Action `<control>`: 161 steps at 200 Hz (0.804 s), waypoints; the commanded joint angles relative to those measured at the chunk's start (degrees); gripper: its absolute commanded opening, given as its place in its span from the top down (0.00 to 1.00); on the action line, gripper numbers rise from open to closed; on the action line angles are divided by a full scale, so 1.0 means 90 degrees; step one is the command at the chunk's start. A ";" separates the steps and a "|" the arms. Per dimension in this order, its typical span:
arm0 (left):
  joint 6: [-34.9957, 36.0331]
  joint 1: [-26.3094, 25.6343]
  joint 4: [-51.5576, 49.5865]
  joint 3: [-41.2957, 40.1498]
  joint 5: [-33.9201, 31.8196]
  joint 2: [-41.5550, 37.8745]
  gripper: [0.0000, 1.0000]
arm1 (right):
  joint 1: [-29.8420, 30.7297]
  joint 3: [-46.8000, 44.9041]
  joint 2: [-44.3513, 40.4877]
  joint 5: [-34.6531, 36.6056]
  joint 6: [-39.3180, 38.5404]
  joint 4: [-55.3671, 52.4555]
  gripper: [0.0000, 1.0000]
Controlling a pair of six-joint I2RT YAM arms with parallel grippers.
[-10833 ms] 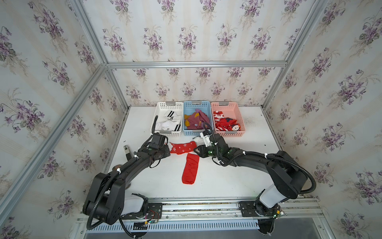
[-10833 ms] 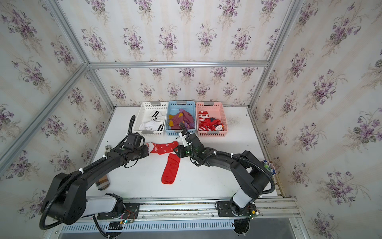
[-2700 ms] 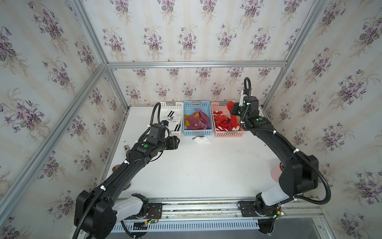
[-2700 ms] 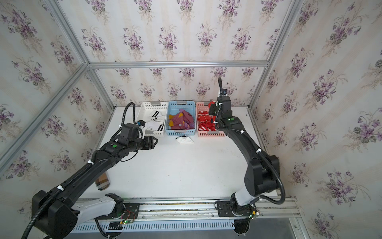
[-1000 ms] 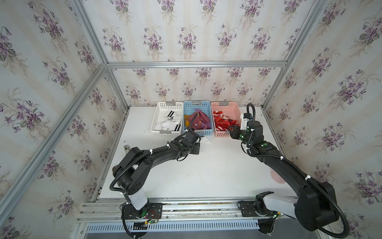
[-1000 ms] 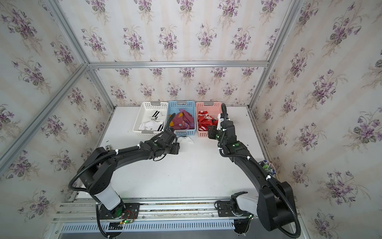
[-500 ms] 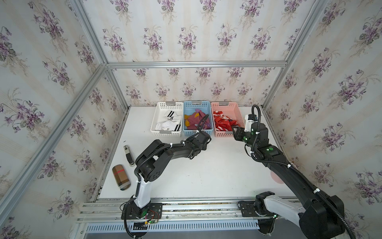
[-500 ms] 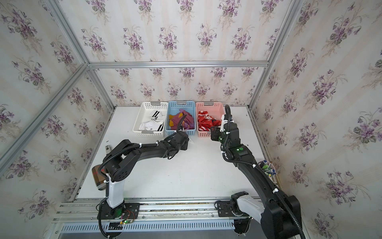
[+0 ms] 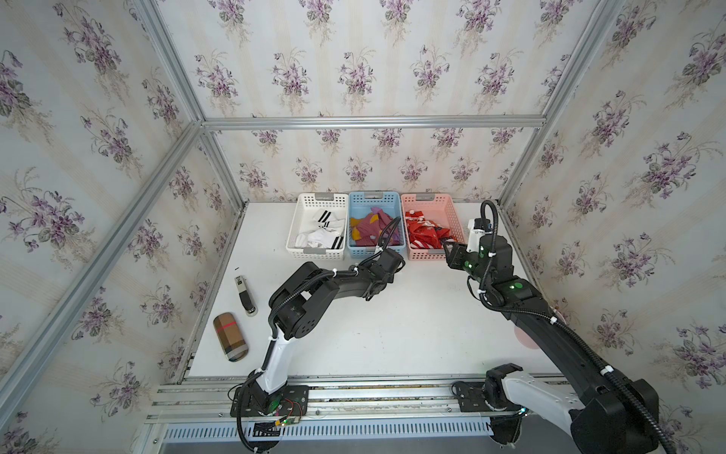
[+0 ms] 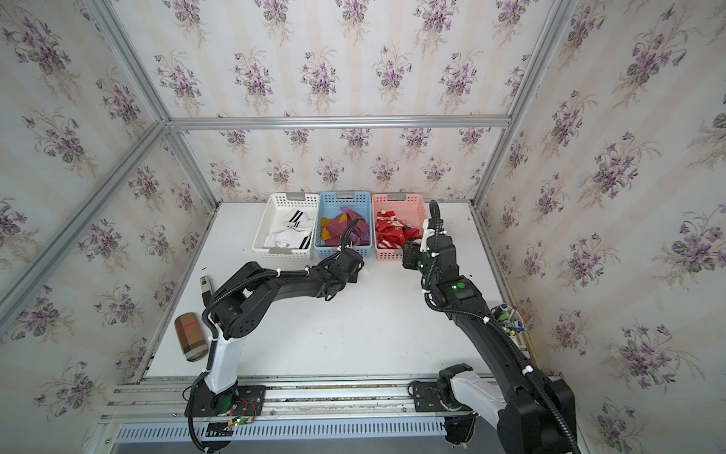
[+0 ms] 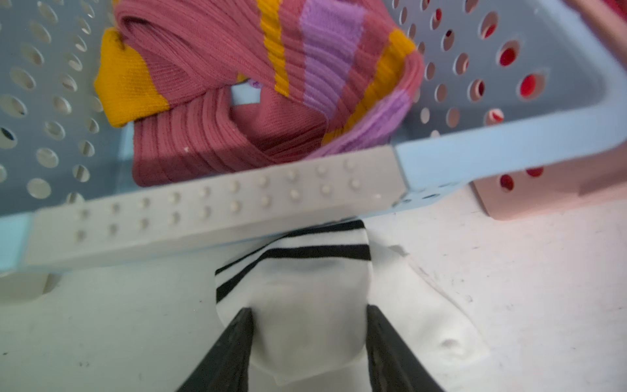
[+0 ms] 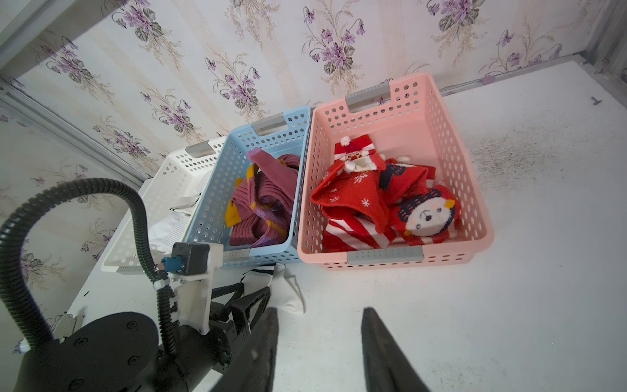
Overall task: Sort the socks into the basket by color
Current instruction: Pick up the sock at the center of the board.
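White striped sock (image 11: 295,271), between the left gripper's closing fingers beside the blue basket (image 11: 509,149), could snag under its rim on lifting; right gripper (image 12: 319,312) gapes empty.

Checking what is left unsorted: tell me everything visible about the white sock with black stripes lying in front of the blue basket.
The white fabric sock with black stripes is soft knit, crumpled and folded, with black bands near its cuff. It lies on the white table, its striped end at the front of the light-blue perforated plastic basket. The left end effector is closing on it from both sides.
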 commanded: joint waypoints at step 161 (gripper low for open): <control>-0.0137 -0.0015 0.0036 -0.1445 0.0291 -0.1751 0.86 | 0.0004 -0.0299 -0.0115 0.0038 0.0158 0.0221 0.58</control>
